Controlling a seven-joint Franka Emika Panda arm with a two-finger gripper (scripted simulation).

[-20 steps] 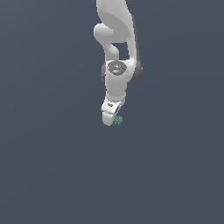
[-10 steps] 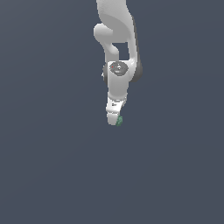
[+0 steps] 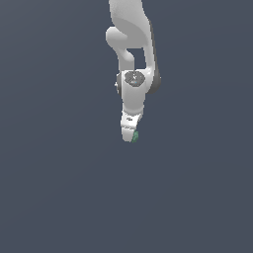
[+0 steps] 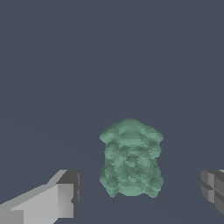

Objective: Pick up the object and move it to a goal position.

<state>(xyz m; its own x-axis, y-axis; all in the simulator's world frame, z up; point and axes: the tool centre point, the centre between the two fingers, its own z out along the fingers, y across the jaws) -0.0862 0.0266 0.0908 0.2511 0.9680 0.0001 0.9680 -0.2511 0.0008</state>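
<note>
The object point(image 4: 131, 159) is a lumpy, mottled green thing lying on the dark grey floor. In the wrist view it sits between my two fingers, with a gap on each side and nothing touching it. One finger point(image 4: 65, 197) is light grey, and only the dark pad of the other finger point(image 4: 213, 189) shows at the frame's edge. My gripper point(image 4: 141, 192) is open. In the exterior view the white gripper point(image 3: 130, 136) points down over the object point(image 3: 135, 137). Only a green sliver of it shows, on the exterior view's right of the fingertips.
The white arm point(image 3: 132, 59) comes down from the top of the exterior view. A plain dark grey floor point(image 3: 59, 188) lies all around it, and I see no other objects.
My gripper has come down and shifted slightly to the exterior view's right, over the object. The object has not moved, and the fingers now hide more of it.
</note>
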